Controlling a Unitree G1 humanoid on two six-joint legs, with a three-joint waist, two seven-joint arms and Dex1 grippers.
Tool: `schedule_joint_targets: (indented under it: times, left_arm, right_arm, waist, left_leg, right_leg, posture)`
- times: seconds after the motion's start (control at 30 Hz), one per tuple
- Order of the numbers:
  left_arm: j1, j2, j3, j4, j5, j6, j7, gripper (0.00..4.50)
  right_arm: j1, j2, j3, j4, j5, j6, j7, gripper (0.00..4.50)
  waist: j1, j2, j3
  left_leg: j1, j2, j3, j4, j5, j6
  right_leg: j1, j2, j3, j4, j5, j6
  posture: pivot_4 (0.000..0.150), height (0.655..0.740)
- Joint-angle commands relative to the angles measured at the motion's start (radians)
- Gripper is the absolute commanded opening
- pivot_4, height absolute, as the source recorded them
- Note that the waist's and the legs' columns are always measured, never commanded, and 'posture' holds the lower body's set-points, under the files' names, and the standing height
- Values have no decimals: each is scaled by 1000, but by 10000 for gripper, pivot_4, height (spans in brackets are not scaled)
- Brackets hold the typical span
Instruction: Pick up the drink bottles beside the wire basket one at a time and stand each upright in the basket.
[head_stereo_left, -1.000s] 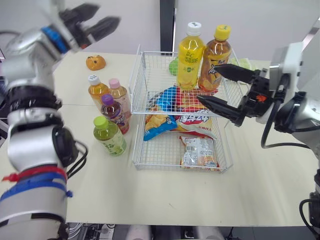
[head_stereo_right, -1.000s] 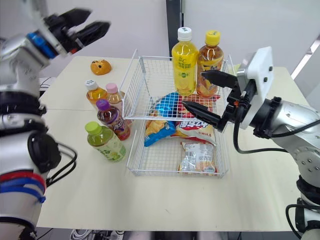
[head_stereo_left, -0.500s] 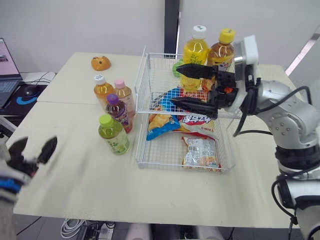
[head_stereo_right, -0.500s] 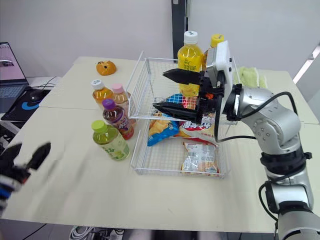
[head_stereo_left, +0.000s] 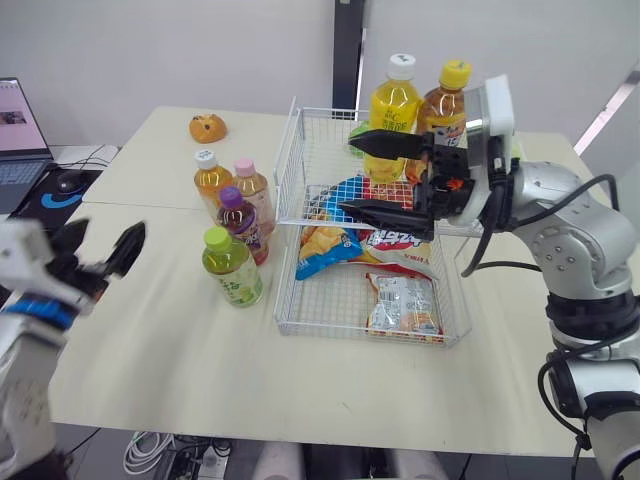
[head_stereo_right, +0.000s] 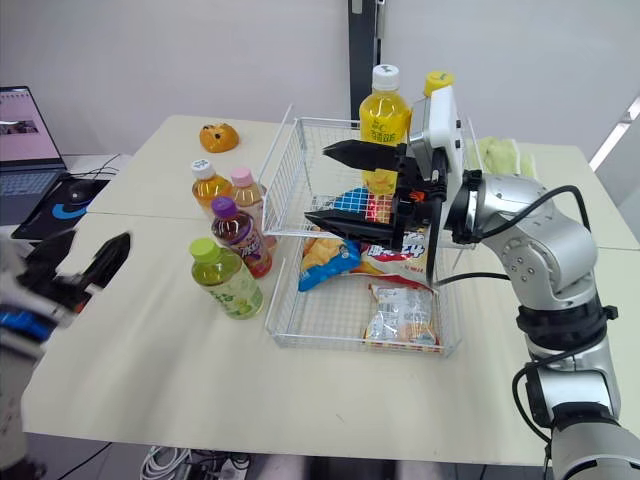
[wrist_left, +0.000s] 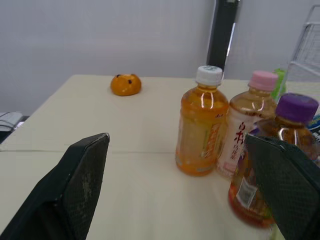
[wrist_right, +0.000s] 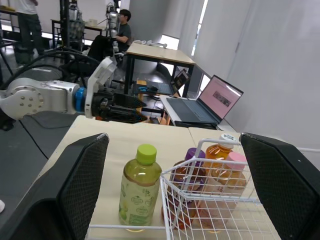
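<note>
At 9 o'clock of the wire basket (head_stereo_left: 284, 262), four clear plastic bottles (head_stereo_left: 243, 228) stand upright, caps up; the right gripper (head_stereo_left: 348, 176) hangs spread over it. Left wrist view: left gripper (wrist_left: 175, 141), grainy black fingers (wrist_left: 80, 185) wide apart, faces three bottles. Right wrist view: green-capped bottle (wrist_right: 139, 192) upright outside the basket.

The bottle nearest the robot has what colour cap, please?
Lime green; its cap shows best in the right wrist view.

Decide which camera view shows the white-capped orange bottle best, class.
The left wrist view: the white-capped orange bottle stands close and whole, cap to base. The eye views show it small, beside the purple-capped bottle. The right wrist view shows it partly behind the wire basket.
</note>
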Motion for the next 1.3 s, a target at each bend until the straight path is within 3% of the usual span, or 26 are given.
schedule_joint_targets:
  times: [0.03,0.17,0.33,0.57,0.8,0.93,1.17,1.3]
  left_arm:
    - [-155,36,-122,184,85,-78,-19,44794]
    - [-364,36,-219,436,155,-175,-50,44794]
    - [-520,20,-300,650,227,-299,-84,44794]
    - [-660,14,-348,894,296,-438,-103,44794]
    - [-723,11,-359,1017,321,-521,-132,44794]
    - [-738,8,-353,1056,323,-554,-141,36444]
    - [-741,10,-349,1079,320,-562,-161,14121]
    - [-738,27,-338,1083,316,-561,-168,13607]
  right_arm:
    - [14,-21,-61,-87,19,26,-58,45000]
    - [52,-44,-95,-155,30,66,-116,45000]
    - [76,-60,-123,-210,48,105,-169,45000]
    - [76,-74,-134,-235,68,130,-203,45000]
    - [70,-83,-131,-232,71,131,-207,45000]
    - [69,-82,-131,-234,73,130,-207,45000]
    - [68,-76,-127,-233,73,126,-208,45000]
    - [63,-76,-126,-225,70,122,-203,45000]
  waist:
    - [-2,0,0]
    - [-12,0,0]
    - [-17,0,0]
    - [-15,0,0]
    - [-15,0,0]
    - [-15,0,0]
    - [-15,0,0]
    - [-15,0,0]
  left_leg:
    - [0,0,0,0,0,0]
    - [-1,0,1,0,0,0]
    - [-3,1,2,-1,0,0]
    - [-3,1,1,0,0,0]
    - [-5,1,1,0,0,0]
    - [-5,1,1,0,0,0]
    - [-5,1,1,0,0,0]
    - [-5,1,1,0,0,0]
  right_leg:
    - [0,0,0,0,0,0]
    - [-2,1,0,-1,0,0]
    - [-3,1,-1,-1,0,0]
    - [-3,1,-1,-1,0,1]
    - [-5,1,-2,-1,0,1]
    - [-5,1,-2,-1,0,1]
    - [-5,1,-2,-1,0,1]
    - [-5,1,-2,-1,0,1]
  posture:
    - [1500,7400]
    - [1500,7400]
    - [1500,7400]
    - [1500,7400]
    - [1500,7400]
    - [1500,7400]
    - [1500,7400]
    - [1500,7400]
